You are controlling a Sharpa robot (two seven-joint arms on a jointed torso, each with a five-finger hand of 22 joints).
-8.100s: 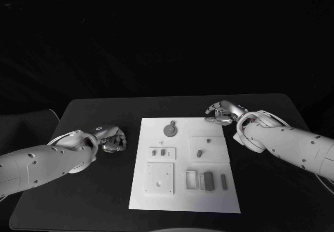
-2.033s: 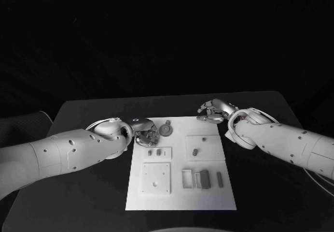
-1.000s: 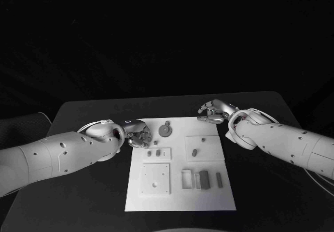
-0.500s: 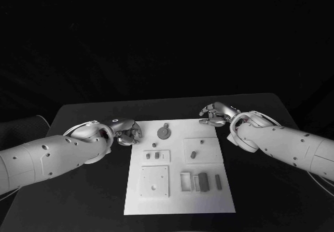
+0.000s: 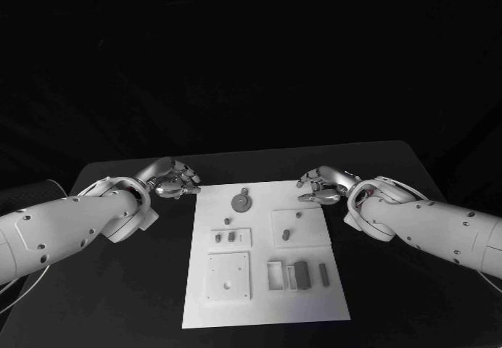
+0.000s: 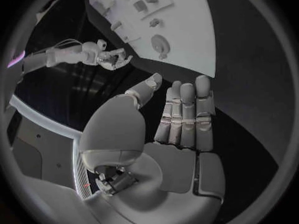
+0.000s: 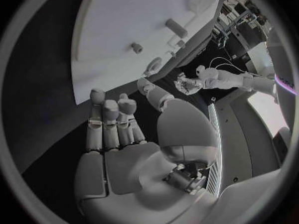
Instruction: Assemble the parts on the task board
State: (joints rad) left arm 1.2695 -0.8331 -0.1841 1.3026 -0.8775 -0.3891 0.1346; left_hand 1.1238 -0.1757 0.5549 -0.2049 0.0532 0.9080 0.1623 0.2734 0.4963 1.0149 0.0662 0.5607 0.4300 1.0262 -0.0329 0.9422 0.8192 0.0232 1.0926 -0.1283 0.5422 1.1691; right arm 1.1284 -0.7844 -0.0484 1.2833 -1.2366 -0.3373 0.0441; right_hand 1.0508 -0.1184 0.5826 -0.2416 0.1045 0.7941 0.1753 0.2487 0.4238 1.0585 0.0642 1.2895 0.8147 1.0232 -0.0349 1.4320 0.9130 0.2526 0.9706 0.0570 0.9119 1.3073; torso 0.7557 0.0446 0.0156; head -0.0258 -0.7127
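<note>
Black table [image 5: 125, 290] under the task board [image 5: 262, 304]; my left hand [image 5: 174, 178] and right hand [image 5: 322, 184] hover, thumbs apart, empty. I judge the parts [image 5: 284, 235] light, rigid; pinch their sides.

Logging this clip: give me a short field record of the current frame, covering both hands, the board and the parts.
left hand: above the black table beside the board's far left corner, fingers bent, thumb apart, holding nothing
right hand: at the board's far right corner, holding nothing
task board: white plate, centre of table
round part: lies near the board's far edge, between the hands
small parts: spread over the board's left and right sides
contact: neither hand touches a part
</note>
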